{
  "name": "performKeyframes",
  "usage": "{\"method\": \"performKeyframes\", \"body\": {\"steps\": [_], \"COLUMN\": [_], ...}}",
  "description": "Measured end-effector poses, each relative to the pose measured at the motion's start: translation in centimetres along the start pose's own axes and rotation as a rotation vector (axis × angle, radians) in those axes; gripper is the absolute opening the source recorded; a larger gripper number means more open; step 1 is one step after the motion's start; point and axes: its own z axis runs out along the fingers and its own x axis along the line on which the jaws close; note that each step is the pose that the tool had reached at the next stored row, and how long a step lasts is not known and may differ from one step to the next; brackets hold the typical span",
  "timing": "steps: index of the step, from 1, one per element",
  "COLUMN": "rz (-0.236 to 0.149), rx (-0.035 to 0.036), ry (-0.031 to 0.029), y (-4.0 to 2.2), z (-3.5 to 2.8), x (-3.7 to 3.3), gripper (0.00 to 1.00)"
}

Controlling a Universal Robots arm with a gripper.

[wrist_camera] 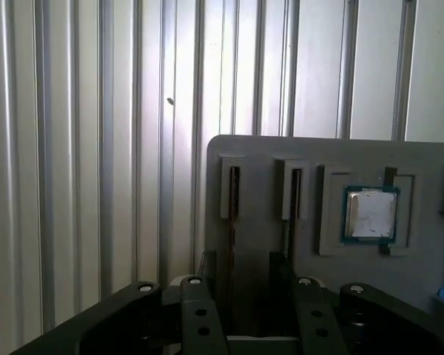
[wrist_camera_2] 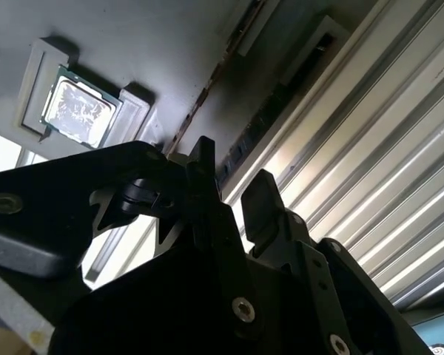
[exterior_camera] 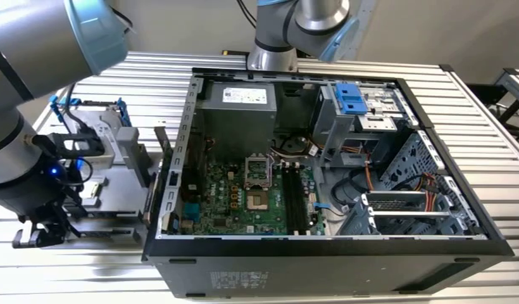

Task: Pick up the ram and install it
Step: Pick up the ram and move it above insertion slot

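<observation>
Grey holder tray (wrist_camera: 266, 151) holds the ram (wrist_camera: 232, 222) on edge in a slot, lined up with the gap of the open end effector (wrist_camera: 240, 296), so centring it squarely before closing looks wise.

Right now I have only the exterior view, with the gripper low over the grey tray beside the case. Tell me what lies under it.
Observer: In the first wrist view the tray has two narrow slots side by side, and the gripper is lined up with one.
Operator: Say what is in that slot.
Observer: A thin stick on edge, apparently the ram; in the second wrist view its brown edge runs toward the fingers.
Operator: Report the fingers.
Observer: Apart, with bright table showing through the gap; I see nothing clamped between them.
</observation>
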Motion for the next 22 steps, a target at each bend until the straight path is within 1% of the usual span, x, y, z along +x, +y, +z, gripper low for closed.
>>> {"method": "performKeyframes", "body": {"steps": [17, 22], "rz": [0.0, 0.0], "rx": [0.0, 0.0], "ry": [-0.0001, 0.0], "y": [-0.01, -0.01], "z": [1.6, 1.89], "x": [0.06, 0.08], "gripper": [1.0, 1.0]}}
